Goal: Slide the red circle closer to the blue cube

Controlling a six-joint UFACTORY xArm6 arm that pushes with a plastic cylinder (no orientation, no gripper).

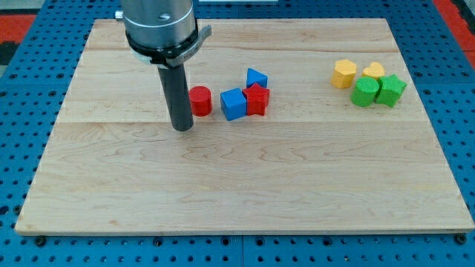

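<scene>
Just to the view's right of my tip (pixel 182 127) and slightly toward the view's top, the red circle (pixel 200 101) is sitting close beside the rod without clearly touching it, and the blue cube (pixel 233 104) is waiting just beyond the circle on that same side, a narrow gap between them. My tip is a bare rod end resting on the wooden board (pixel 237 185), gripping nothing. Farther right of it, a red star-like block (pixel 257 99) is pressing against the cube, a blue triangular block (pixel 257 77) is sitting just above them, and well off right two yellow blocks (pixel 344 74) and two green blocks (pixel 365 93) are clustering together.
</scene>
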